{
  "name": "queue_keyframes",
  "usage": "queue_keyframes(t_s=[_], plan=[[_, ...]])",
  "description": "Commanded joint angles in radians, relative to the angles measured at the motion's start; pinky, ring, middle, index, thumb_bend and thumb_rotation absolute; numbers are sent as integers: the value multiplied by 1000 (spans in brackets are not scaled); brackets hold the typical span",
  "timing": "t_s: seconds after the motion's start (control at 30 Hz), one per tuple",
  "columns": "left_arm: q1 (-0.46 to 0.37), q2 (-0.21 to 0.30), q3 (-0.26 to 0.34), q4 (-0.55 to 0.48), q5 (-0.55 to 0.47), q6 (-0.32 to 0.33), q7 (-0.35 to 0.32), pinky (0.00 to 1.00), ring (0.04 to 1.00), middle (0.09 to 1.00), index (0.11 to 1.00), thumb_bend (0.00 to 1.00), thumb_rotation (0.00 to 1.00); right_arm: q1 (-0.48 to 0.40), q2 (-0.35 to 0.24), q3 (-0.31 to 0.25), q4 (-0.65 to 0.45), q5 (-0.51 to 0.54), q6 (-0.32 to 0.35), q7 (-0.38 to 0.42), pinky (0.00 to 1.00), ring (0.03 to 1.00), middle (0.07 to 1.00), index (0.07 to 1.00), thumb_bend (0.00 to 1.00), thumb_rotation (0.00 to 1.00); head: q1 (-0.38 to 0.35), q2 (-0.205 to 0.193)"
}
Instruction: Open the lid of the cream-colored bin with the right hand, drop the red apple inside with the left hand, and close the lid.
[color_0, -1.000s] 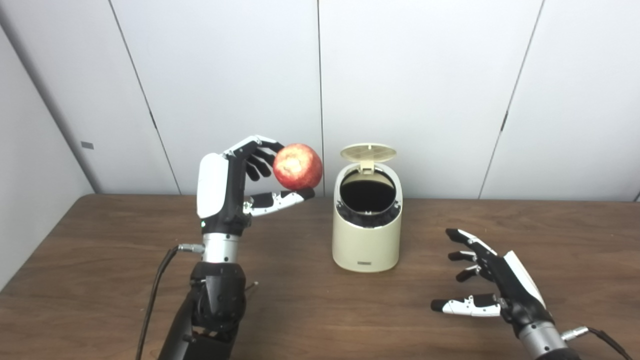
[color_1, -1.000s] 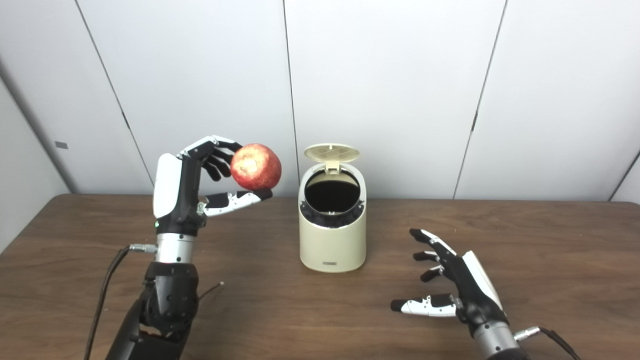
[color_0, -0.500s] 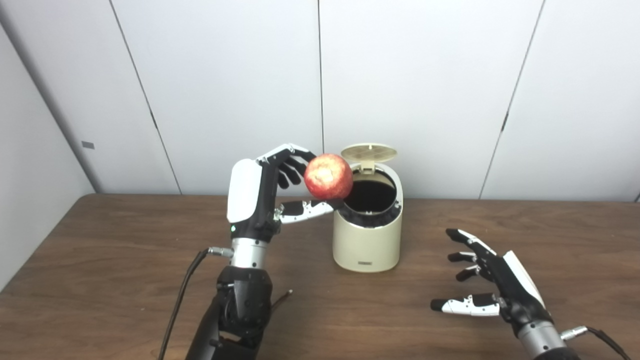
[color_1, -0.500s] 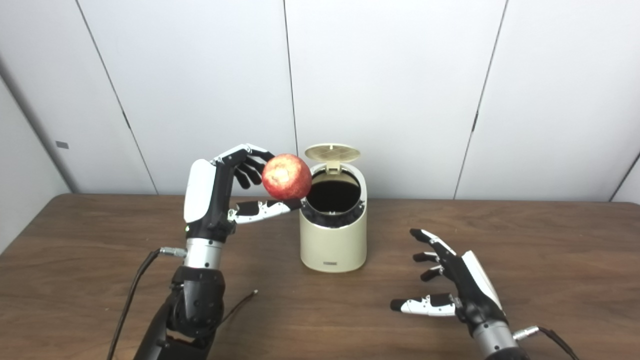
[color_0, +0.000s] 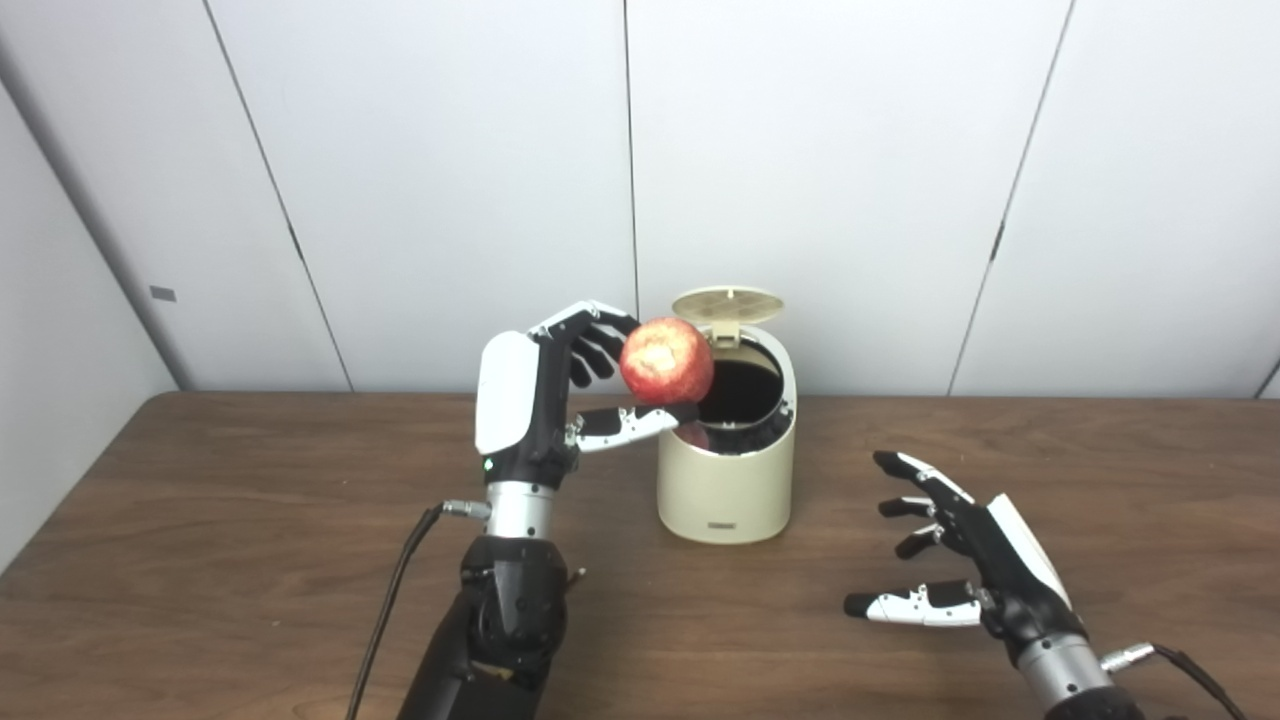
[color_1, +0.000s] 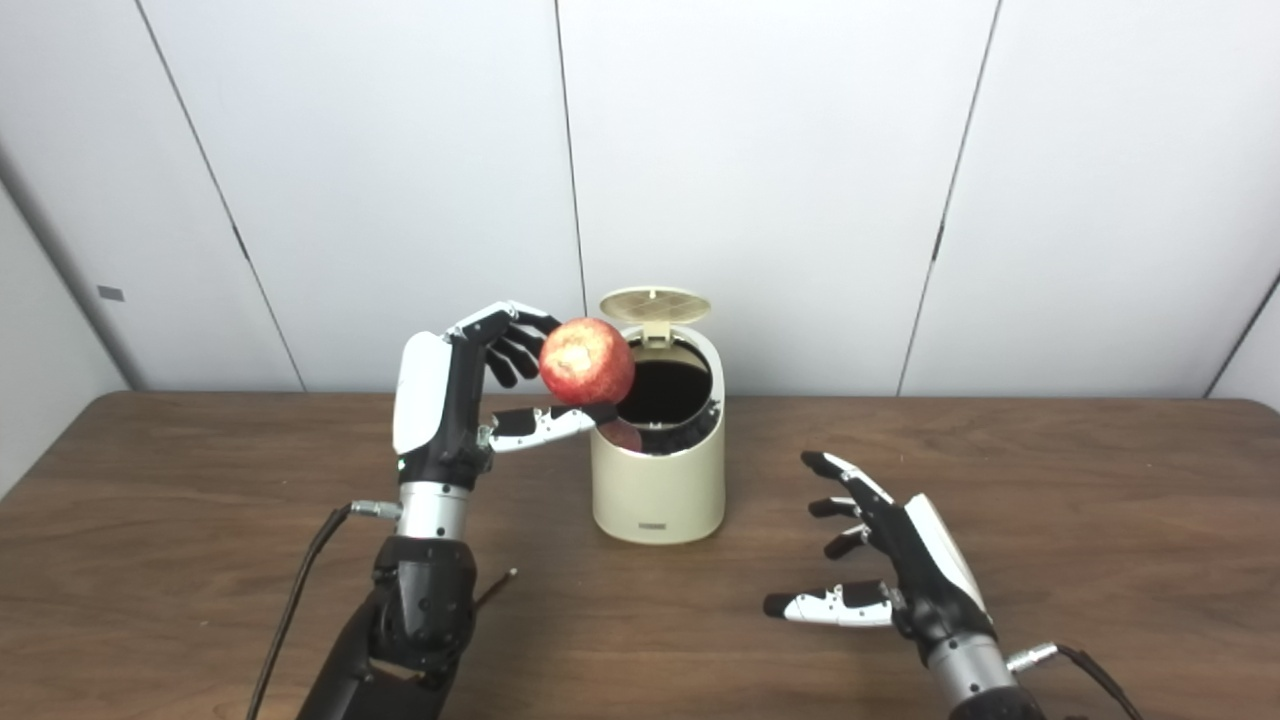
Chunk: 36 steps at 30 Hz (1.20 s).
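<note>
— What's around the bin (color_0: 725, 480) for you?

— Your left hand (color_0: 530, 395) grips the red apple (color_0: 666, 361) at the bin's left rim, partly covering the opening; the lid (color_0: 727, 304) stands up at the back. Your right hand (color_0: 975, 565), fingers spread and empty, hovers near the bin's front right.

— And the setting?

— A brown wooden table (color_0: 200, 520) under the bin, pale wall panels (color_0: 850, 180) behind it. The bin's inside is dark; you can't see its bottom.

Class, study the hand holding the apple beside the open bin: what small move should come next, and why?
Probably carry the left hand slightly further right, since the red apple overlaps only the left rim of the cream-colored bin, whose lid stands open.
</note>
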Motion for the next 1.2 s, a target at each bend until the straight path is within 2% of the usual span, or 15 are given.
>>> queue_keyframes(t_s=[0.0, 0.73, 0.83, 0.9, 0.93, 1.0, 1.07, 1.17], plan=[[-61, -3, -5, 5, 5, -39, 36, 296, 378, 449, 503, 525, 0, -29, 0, -2, -42, -7, -13, -23, 542, 748, 885, 852, 689, 86, -1, 1], [-157, -57, -28, 222, -31, -85, 101, 312, 400, 446, 506, 525, 0, -18, 13, 1, -57, -17, -10, -17, 560, 727, 859, 846, 690, 101, -22, 7], [-165, -54, -38, 232, -29, -67, 81, 303, 397, 445, 508, 524, 0, -16, 16, 2, -63, -15, -4, -14, 558, 728, 863, 845, 688, 97, -22, 9], [-167, -37, -60, 230, -8, -39, 44, 361, 450, 461, 522, 522, 0, -16, 16, 4, -67, -19, 3, -13, 552, 722, 862, 847, 683, 96, -23, 9], [-167, -27, -73, 226, 9, -19, 27, 420, 523, 559, 622, 754, 112, -15, 16, 4, -68, -20, 4, -13, 552, 719, 862, 848, 685, 99, -23, 9], [-165, -13, -93, 217, 28, 14, 10, 509, 629, 678, 744, 918, 246, -15, 15, 5, -67, -20, 4, -14, 551, 719, 862, 847, 687, 102, -23, 10], [-162, -4, -104, 209, 35, 30, 1, 552, 678, 734, 805, 975, 299, -14, 14, 4, -69, -18, 7, -13, 550, 721, 861, 847, 687, 103, -20, 12], [-157, 7, -116, 188, 40, 63, -19, 596, 741, 779, 876, 997, 339, -15, 11, 4, -70, -18, 11, -13, 543, 725, 862, 850, 685, 100, -17, 13]])
